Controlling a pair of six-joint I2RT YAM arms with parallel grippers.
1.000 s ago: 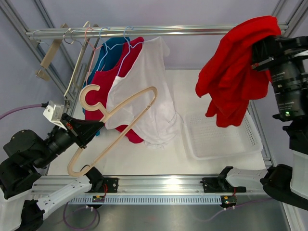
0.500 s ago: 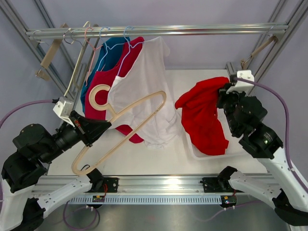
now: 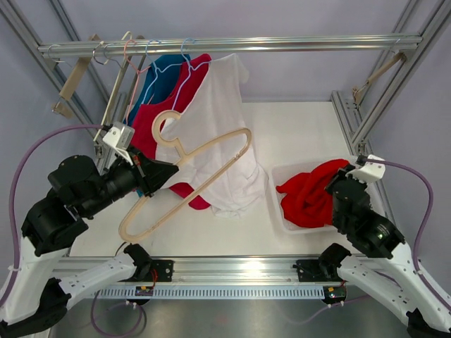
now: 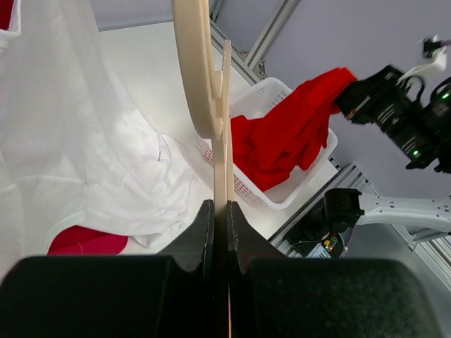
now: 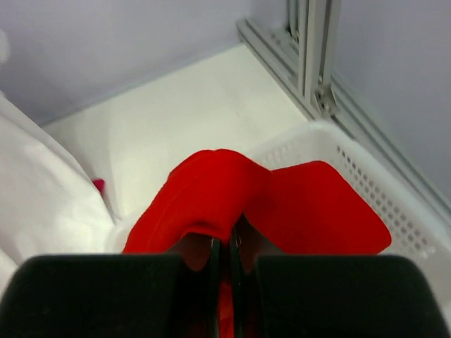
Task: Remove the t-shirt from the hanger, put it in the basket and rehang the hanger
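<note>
Lowered from overhead, the red t-shirt (image 3: 310,201) now slumps into the white basket (image 3: 280,184), one fold pinched in the right gripper (image 3: 338,184). It looks light and limp, best taken by a bunched fold. The left gripper (image 4: 218,211) clamps the bare wooden hanger (image 3: 211,144). Beyond, a white shirt (image 3: 218,105) crowds the rail (image 3: 282,44).

The hanger (image 4: 201,70) looks like smooth wood. The red t-shirt (image 5: 211,190) is soft cloth. The basket (image 5: 416,211) is white plastic.
</note>
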